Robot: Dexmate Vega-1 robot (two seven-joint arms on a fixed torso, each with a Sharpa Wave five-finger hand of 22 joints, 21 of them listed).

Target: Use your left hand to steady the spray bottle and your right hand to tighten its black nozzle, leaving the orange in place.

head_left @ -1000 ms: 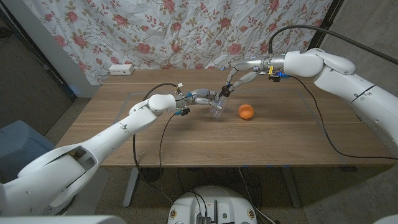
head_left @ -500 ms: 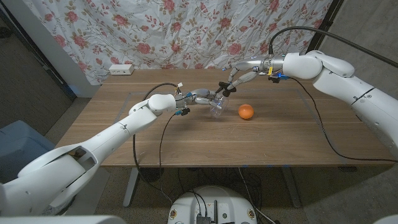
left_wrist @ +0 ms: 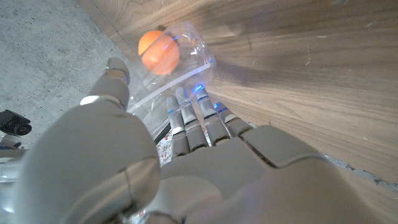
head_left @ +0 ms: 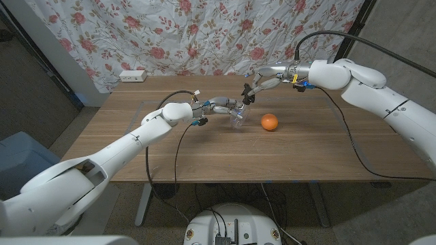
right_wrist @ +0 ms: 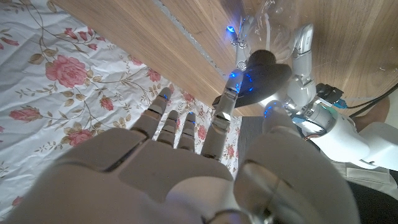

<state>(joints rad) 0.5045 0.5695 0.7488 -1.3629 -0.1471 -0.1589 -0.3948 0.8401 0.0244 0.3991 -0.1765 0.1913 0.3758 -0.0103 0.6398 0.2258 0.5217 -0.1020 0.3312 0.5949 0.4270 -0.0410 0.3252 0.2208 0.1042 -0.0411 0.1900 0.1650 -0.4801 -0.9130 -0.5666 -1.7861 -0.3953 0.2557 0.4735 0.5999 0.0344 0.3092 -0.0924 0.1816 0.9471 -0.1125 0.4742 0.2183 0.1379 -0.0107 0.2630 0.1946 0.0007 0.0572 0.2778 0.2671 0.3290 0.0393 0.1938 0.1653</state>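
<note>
Left hand (head_left: 221,105) reaches in over the middle of the wooden table (head_left: 204,150) and wraps around the clear spray bottle (head_left: 238,120), fingers (left_wrist: 199,121) curled on its body, thumb on the other side; the bottle is gripped. The left wrist view shows the clear plastic wall against those fingers, with the orange (left_wrist: 158,52) seen through it. Whether the bottle holds any liquid cannot be told. Right hand (head_left: 262,83) comes in from the far right side and hangs over the bottle's top. In the right wrist view its fingertips (right_wrist: 227,99) and thumb close around the black nozzle (right_wrist: 264,79), touching it on both sides, the other fingers spread loosely. So the right hand pinches the nozzle while the left holds the body below. The bottle stands near the table's middle, slightly toward the far edge. The orange lies on the bare wood just beside the bottle, on the robot's right, apart from both hands. A flowered curtain (head_left: 204,34) hangs behind the table, and a white power strip (head_left: 133,75) sits at the far left corner.
</note>
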